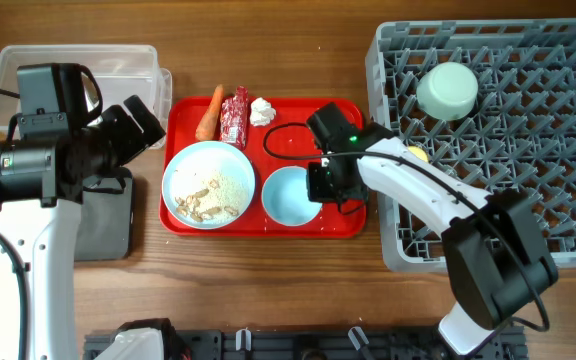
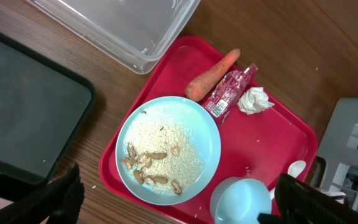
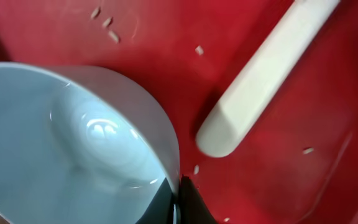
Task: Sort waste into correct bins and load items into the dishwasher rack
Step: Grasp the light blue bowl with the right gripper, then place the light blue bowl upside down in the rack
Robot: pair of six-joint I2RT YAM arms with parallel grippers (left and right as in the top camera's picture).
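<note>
A pale blue bowl (image 1: 286, 197) stands on the red tray (image 1: 298, 125). My right gripper (image 1: 320, 182) is shut on its right rim; in the right wrist view the jaws (image 3: 176, 200) pinch the bowl wall (image 3: 73, 137). The white spoon (image 3: 260, 81) lies beside it. The pale blue plate (image 1: 173, 170) holds beige food scraps (image 1: 208, 195). The carrot (image 1: 209, 112), red wrapper (image 1: 234, 115) and tissue (image 1: 262, 110) lie at the tray's back. My left gripper (image 2: 179, 205) is open high up, left of the red tray. A second bowl (image 1: 448, 90) sits upside down in the grey rack (image 1: 528, 150).
The clear tub (image 1: 28, 65) stands at the back left. The black tray (image 1: 103, 220) lies in front of it, partly under my left arm. A yellow cup (image 1: 418, 155) shows in the rack beside my right arm. The rack's wall stands close to the red tray's right edge.
</note>
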